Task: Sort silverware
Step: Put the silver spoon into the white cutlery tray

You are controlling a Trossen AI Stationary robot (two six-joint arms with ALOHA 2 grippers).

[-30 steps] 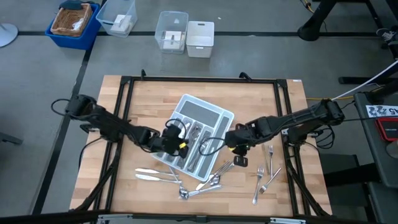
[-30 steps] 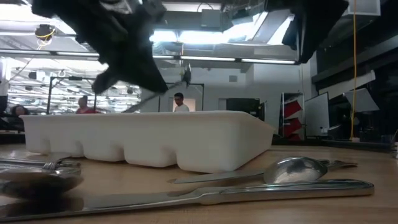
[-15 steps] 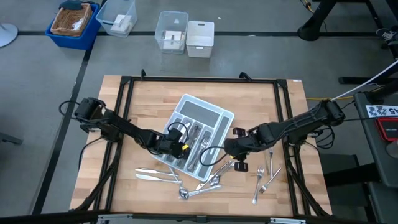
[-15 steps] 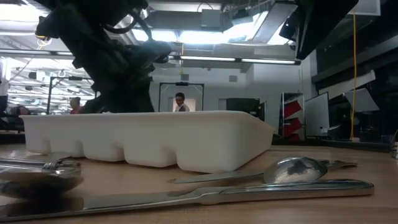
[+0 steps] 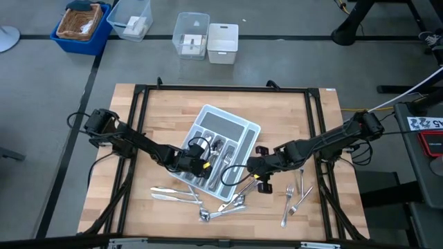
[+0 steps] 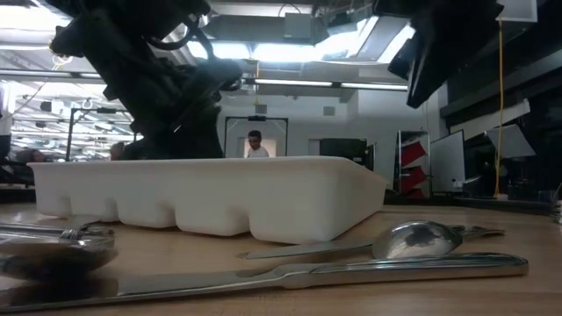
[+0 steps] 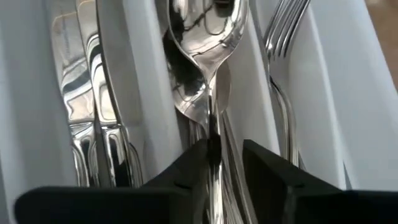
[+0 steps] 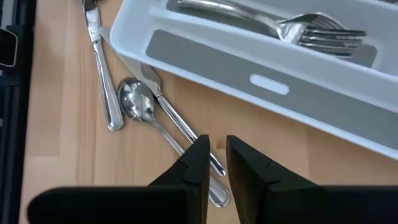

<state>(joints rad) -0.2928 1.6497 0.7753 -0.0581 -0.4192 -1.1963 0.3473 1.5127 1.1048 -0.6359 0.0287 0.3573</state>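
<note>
The wooden table (image 5: pixel 138 117) carries a light grey cutlery tray (image 5: pixel 243 137), set at a slant near the middle. The left gripper (image 7: pixel 225 163) sits low inside the tray, its fingers parted a little on either side of a spoon (image 7: pixel 202 37) lying in a middle compartment — the handle runs between them, and I cannot tell whether they press it. Knives (image 7: pixel 84 93) fill the next slot, forks (image 7: pixel 283 37) the slot on the spoon's other side. The right gripper (image 8: pixel 216 155) hovers just beside the tray's long wall, fingers narrow and empty, above a loose spoon (image 8: pixel 138 107) and knife (image 8: pixel 180 130) on the wood. More silverware (image 5: pixel 228 204) lies scattered in front of the tray — some forks (image 5: pixel 294 197) off to the right.
</note>
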